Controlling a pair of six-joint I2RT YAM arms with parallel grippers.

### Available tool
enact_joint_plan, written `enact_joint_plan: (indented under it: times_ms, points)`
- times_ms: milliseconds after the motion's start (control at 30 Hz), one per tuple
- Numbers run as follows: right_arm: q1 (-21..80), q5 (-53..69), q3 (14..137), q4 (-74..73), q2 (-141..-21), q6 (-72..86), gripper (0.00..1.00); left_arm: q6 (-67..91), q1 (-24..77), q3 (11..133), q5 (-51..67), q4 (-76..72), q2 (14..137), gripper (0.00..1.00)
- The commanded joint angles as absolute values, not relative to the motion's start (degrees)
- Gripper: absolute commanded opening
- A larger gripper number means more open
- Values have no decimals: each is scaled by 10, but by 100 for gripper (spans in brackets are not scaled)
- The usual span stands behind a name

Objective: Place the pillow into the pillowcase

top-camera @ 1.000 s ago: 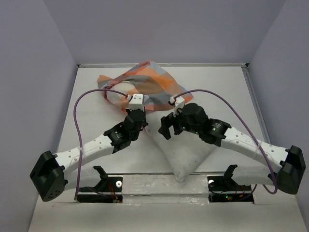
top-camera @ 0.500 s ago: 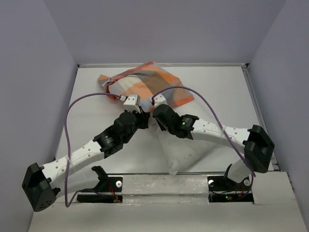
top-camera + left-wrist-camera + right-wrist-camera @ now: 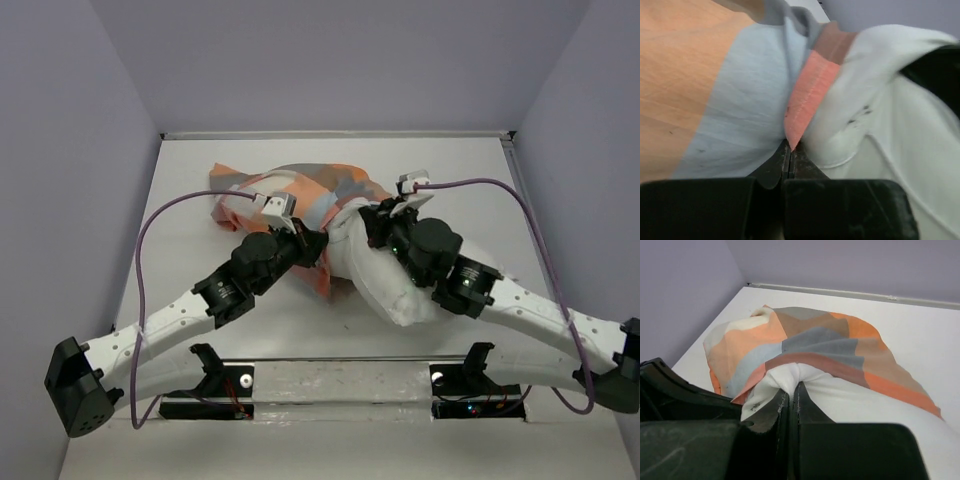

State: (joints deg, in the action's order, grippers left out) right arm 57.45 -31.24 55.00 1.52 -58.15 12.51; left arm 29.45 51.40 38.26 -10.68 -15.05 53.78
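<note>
On the table (image 3: 470,170), pillow (image 3: 385,285) partly inside pillowcase (image 3: 320,190).
Left gripper (image 3: 790,150) clamps its hem, right gripper (image 3: 793,392) clamps pillow cloth; that thin hem pinch could slip.

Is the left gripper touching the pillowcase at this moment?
Touching. The left wrist view shows the left gripper shut on an orange edge of the pillowcase, with the cloth pinched between its fingertips.

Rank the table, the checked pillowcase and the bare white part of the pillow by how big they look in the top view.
1. table, by far the largest.
2. pillowcase, spread across the middle.
3. pillow, uncovered white part: somewhat smaller, though both are partly hidden, so this is less sure.
</note>
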Motion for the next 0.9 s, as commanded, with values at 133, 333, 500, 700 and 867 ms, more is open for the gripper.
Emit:
enact_joint_plan:
  times_ms: [133,333,500,700,867]
  points:
    - [554,-266,543,265,-845,200,0,360,548,455,-3,-170,500,0]
    - [533,-212,550,272,-918,243,0,405,548,450,35,-185,436,0]
    - [526,-168,519,280,-857,252,0,421,547,425,-9,-150,407,0]
    - [608,-54,612,47,-745,175,0,392,550,462,-133,-88,324,0]
    - [652,141,750,-140,-725,172,0,338,558,590,-142,-41,357,0]
